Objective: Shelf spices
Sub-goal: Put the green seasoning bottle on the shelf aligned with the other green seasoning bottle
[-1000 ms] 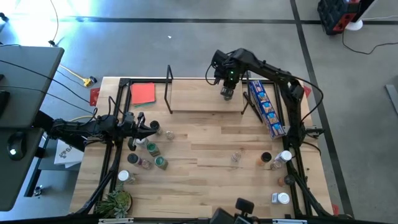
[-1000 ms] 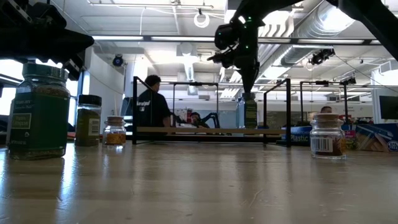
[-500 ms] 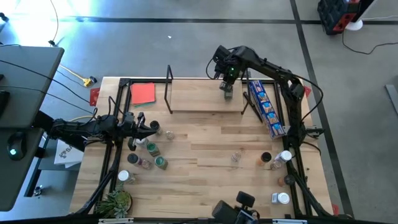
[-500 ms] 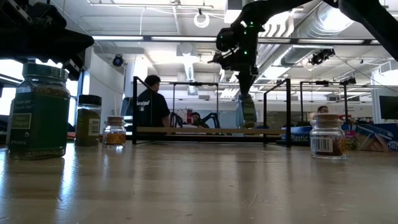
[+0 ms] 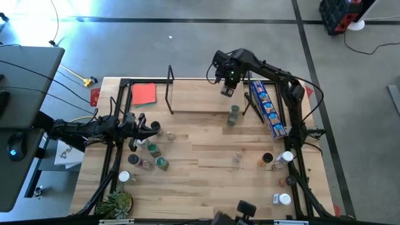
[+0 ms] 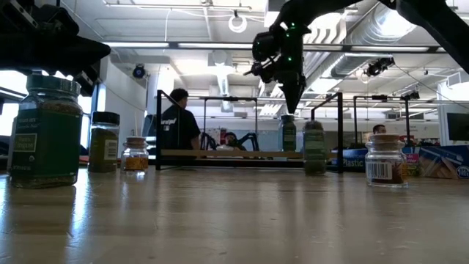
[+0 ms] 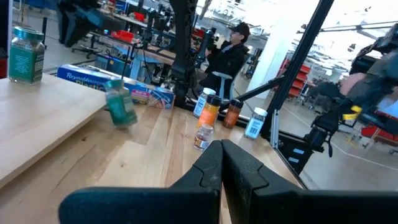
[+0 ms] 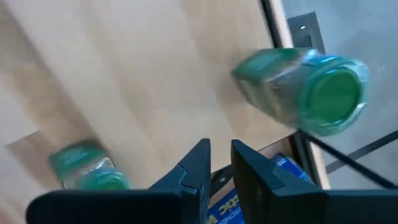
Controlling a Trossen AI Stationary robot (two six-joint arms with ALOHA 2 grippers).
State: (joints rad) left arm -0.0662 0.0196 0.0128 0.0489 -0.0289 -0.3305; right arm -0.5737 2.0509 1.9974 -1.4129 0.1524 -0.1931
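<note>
1. Hovering over the back right part of the shelf (image 5: 194, 100), the right gripper (image 5: 226, 91) has its fingers at a narrow gap with nothing between them. That fits a gripper at the drop-off spot rather than one carrying a jar.
2. One green-capped jar (image 6: 288, 133) stands upright on the shelf board, directly under that gripper in the low view. It looks properly placed.
3. A second green-capped jar (image 5: 234, 115) sits at the board's front edge, near the blue package (image 5: 267, 107). It shows blurred and tilted in the left wrist view, so it is probably moving or tipping rather than set down. Whether it rests on the board or on the table cannot be told.
4. The left gripper (image 5: 156, 129) waits over the table's left side with its fingers pressed together and empty. The left cluster of spices (image 5: 150, 153) lies close to it.
5. More spices (image 5: 275, 159) stand on the table's right side, well apart from the shelf, so most of the task appears undone.
6. The tilted jar likely needs righting or re-gripping first, since it could roll off.
</note>
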